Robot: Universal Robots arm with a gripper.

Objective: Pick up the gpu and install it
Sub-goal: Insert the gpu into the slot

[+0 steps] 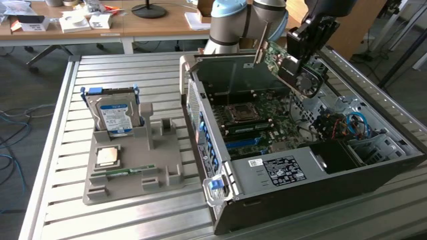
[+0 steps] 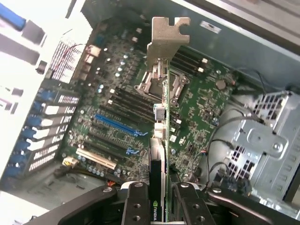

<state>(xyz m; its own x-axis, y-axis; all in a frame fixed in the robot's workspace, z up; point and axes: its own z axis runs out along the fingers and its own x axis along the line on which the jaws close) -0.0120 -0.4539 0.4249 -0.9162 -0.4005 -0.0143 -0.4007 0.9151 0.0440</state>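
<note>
The gripper clamps the gpu over the open case on a slatted metal table; wooden desks stand far behind.

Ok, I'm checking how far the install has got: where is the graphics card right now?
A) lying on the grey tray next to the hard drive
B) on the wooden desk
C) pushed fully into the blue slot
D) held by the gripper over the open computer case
D: the gripper is clamped on the graphics card, which hangs edge-on above the motherboard in the open computer case, not seated in a slot.
</note>
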